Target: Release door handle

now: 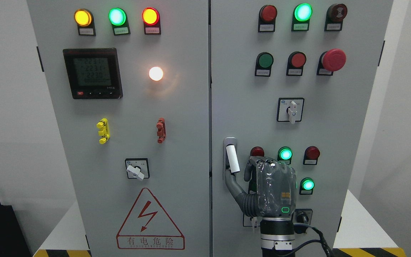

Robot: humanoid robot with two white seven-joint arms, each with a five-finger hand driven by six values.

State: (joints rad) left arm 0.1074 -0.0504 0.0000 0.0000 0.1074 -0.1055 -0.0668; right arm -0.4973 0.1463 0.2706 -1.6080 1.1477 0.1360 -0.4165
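The white door handle (228, 142) stands tilted out of its silver recess at the left edge of the cabinet's right door (355, 117), which looks closed. My right hand (241, 162) comes up from the bottom edge, its plastic-wrapped back facing the camera. The thumb (232, 159), grey all over, stretches straight up and lies at the lower end of the handle. The other fingers (251, 170) are bent toward the door just right of the handle and do not wrap it. My left arm is out of view.
The grey cabinet's left door (187, 117) carries a meter (92, 73), lamps, a rotary switch (136, 170) and a warning triangle (150, 219). Push buttons, a red emergency stop (333, 59) and a selector switch (291, 110) surround my hand on the right door.
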